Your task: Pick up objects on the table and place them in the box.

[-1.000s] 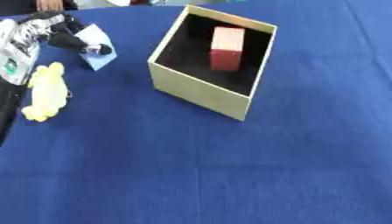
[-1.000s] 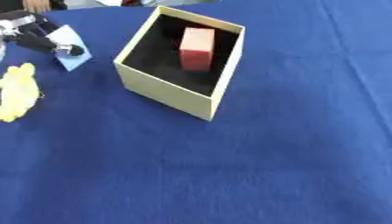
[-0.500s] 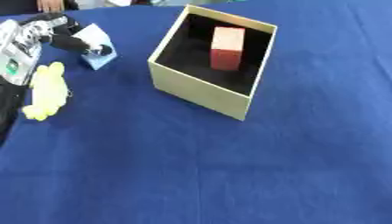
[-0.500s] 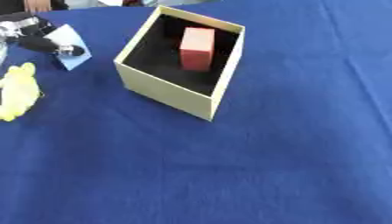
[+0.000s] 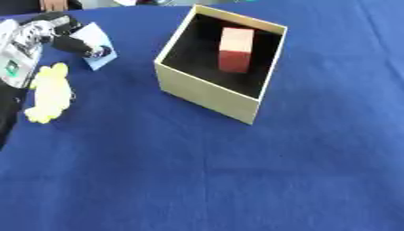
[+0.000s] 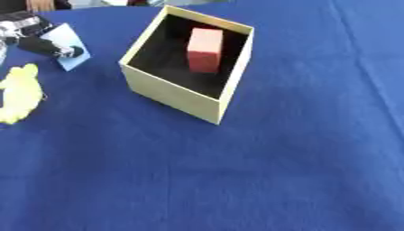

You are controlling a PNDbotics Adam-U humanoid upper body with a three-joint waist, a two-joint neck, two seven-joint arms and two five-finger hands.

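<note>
An open cardboard box [image 5: 207, 95] stands on the blue table, and a red block [image 5: 235, 48] lies inside it. At the far left my left hand [image 5: 33, 35] comes in, black and silver. Its dark fingers [image 6: 49, 46] curl over a light blue block and pinch it, just left of the box. A yellow soft toy [image 5: 49, 92] lies on the table below that hand, apart from it. My right hand shows in neither view.
The blue cloth [image 5: 236, 180] covers the whole table. A person's hand [image 5: 53, 4] shows at the far top left edge, touching nothing.
My left hand and the light blue block have shifted very slightly toward the far edge. The box, the red block and the yellow toy have stayed put.
</note>
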